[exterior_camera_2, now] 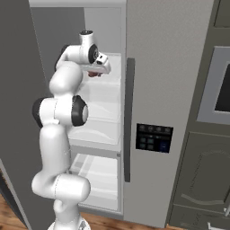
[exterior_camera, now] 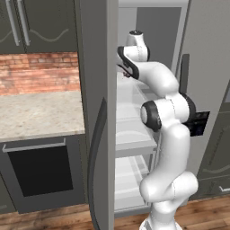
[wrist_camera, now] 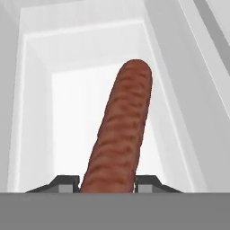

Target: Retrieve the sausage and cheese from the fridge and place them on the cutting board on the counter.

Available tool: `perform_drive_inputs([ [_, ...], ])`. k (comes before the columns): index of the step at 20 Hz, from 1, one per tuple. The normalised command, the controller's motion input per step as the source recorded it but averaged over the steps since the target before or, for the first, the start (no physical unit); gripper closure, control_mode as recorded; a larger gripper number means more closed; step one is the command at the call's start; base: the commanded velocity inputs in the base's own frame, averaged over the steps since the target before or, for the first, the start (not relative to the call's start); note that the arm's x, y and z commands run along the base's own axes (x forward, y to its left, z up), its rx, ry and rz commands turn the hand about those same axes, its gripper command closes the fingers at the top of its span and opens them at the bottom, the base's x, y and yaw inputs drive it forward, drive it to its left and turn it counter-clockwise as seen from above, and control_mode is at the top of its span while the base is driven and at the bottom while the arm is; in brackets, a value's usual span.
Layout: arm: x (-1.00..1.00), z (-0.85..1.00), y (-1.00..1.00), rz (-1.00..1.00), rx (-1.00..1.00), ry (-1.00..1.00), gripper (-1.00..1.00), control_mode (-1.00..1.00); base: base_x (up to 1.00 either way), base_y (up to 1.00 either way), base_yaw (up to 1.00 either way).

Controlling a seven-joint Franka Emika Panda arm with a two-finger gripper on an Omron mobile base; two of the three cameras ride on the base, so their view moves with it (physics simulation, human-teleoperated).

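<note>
Nearest the hand camera, the sausage (wrist_camera: 120,139) rises as a long reddish-brown cylinder from between the two dark fingertips (wrist_camera: 63,183) of the gripper (wrist_camera: 108,185), its rounded far end pointing into the white interior of the fridge (wrist_camera: 36,112). One fingertip stands just beside each flank of the sausage; whether the jaws actually press on it cannot be told, since the contact lies at the very bottom edge of the hand view. Beneath the sausage lies a pale shelf (wrist_camera: 81,112) enclosed by white walls. Seen from the right base camera, the white arm (exterior_camera_2: 60,126) reaches up into the open fridge (exterior_camera_2: 166,67), and the gripper (exterior_camera_2: 96,72) sits at the uppermost shelf, with a small reddish patch of the sausage (exterior_camera_2: 93,74) just below the hand. Lower translucent shelves (exterior_camera_2: 99,130) are stacked beneath. Seen from the left base camera, the open fridge door (exterior_camera: 96,112) stands edge-on, with a speckled stone top (exterior_camera: 40,112) over a black oven front (exterior_camera: 40,173) to its left.
</note>
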Motion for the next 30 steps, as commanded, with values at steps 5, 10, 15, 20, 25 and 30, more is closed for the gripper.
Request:
perform_drive_inputs([
  [5,-1.0,-0.02,-0.14,0.0,0.02,0.0,1.0,-1.0,0.0,0.0,0.0],
  [10,-1.0,0.0,-0.38,0.0,0.06,0.0,1.0,-1.0,0.0,0.0,0.0],
  [15,-1.0,0.09,-0.27,0.0,0.1,0.0,1.0,-1.0,0.0,0.0,0.0],
  [20,-1.0,0.06,-0.14,0.08,0.1,0.0,1.0,-1.0,0.0,0.0,0.0],
  [25,-0.82,-0.07,0.0,0.16,0.1,0.0,1.0,-1.0,0.0,0.0,0.0],
  [30,-0.51,-0.31,0.0,0.18,0.05,0.0,1.0,-1.0,0.0,0.0,0.0],
])
